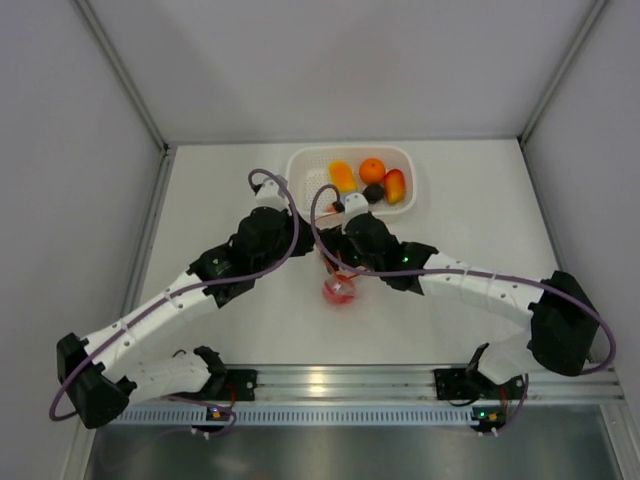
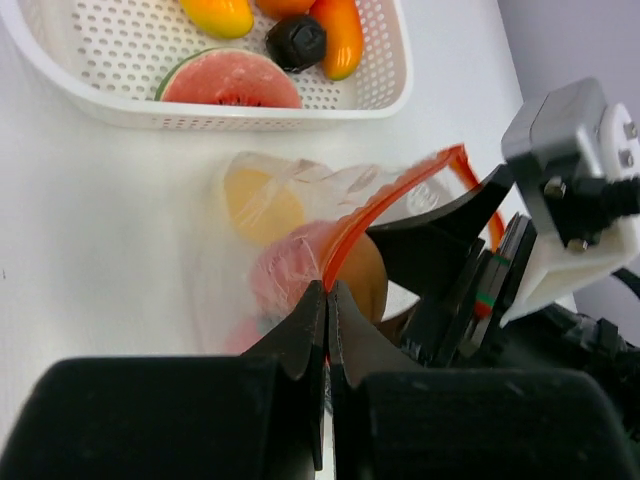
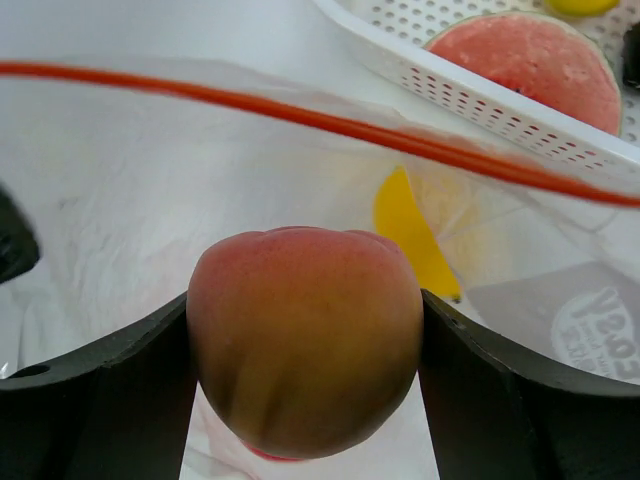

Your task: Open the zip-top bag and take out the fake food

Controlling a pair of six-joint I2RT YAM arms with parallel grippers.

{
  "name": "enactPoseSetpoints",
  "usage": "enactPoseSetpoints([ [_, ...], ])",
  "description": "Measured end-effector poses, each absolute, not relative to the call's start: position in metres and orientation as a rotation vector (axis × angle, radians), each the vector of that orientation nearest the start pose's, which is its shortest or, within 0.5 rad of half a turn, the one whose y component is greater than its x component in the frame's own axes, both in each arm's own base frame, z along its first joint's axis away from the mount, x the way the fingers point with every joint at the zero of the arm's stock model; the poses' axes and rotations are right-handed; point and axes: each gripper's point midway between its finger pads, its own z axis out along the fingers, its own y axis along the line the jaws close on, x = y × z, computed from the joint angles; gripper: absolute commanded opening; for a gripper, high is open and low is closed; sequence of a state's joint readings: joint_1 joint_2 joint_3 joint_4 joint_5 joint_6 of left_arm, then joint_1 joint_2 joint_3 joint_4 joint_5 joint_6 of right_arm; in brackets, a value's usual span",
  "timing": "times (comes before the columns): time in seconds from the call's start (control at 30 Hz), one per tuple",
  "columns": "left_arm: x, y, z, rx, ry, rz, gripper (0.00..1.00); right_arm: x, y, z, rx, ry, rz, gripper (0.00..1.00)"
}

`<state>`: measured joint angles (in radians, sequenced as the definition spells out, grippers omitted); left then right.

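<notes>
The white table (image 1: 470, 300) carries two things directly: a white perforated basket (image 1: 350, 150) at its far side, about the middle, and the clear zip-top bag (image 1: 339, 289) nearer, close to the centre, not touching the basket. A metal rail (image 1: 340, 382) runs along the near edge.

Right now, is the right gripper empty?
No, the right gripper clamps a peach-coloured fake fruit from both sides.

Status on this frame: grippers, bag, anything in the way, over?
Left gripper shut on zip-top bag strip. Right gripper clamped on fake peach inside bag. White basket beyond, nothing blocking.
</notes>
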<state>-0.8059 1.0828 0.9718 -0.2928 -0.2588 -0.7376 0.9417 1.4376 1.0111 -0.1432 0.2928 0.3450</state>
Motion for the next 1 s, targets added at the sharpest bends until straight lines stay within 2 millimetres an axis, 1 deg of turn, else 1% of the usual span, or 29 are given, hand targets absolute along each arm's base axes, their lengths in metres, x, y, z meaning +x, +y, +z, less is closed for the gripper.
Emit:
enactPoseSetpoints([
  [0.1,0.267,-0.25,0.263,-0.071,2.023,-0.73,0.0,0.261,0.324,0.173,-0.551,2.073,0.489,0.53],
  [0.2,0.266,-0.248,0.263,-0.045,2.033,-0.702,0.0,0.252,0.323,0.188,-0.588,2.038,0.52,0.52],
  [0.3,0.265,-0.242,0.257,-0.045,2.053,-0.658,0.0,0.248,0.317,0.209,-0.583,1.992,0.538,0.51],
  [0.37,0.266,-0.236,0.252,-0.058,2.065,-0.621,0.0,0.246,0.315,0.227,-0.579,1.958,0.559,0.52],
  [0.5,0.268,-0.225,0.245,-0.089,2.079,-0.555,0.0,0.239,0.315,0.26,-0.59,1.901,0.656,0.52],
  [0.57,0.268,-0.222,0.243,-0.099,2.082,-0.536,0.0,0.242,0.308,0.278,-0.57,1.867,0.696,0.51],
  [0.6,0.269,-0.221,0.242,-0.104,2.083,-0.529,0.0,0.246,0.303,0.286,-0.547,1.854,0.698,0.51],
  [0.67,0.268,-0.218,0.238,-0.11,2.09,-0.516,0.0,0.264,0.286,0.303,-0.482,1.832,0.68,0.51],
  [0.73,0.266,-0.216,0.235,-0.116,2.095,-0.511,0.0,0.288,0.269,0.319,-0.405,1.817,0.639,0.51],
  [0.77,0.265,-0.215,0.233,-0.122,2.097,-0.511,0.0,0.299,0.263,0.324,-0.375,1.812,0.621,0.51],
  [0.83,0.264,-0.213,0.232,-0.131,2.1,-0.513,0.0,0.329,0.25,0.332,-0.31,1.815,0.576,0.52],
  [0.9,0.262,-0.212,0.231,-0.138,2.1,-0.518,0.0,0.359,0.244,0.33,-0.265,1.838,0.531,0.53],
  [0.93,0.262,-0.212,0.231,-0.14,2.098,-0.52,0.0,0.375,0.244,0.326,-0.249,1.854,0.509,0.53],
  [1.0,0.26,-0.211,0.232,-0.148,2.095,-0.528,0.0,0.406,0.248,0.307,-0.23,1.908,0.463,0.55],
])
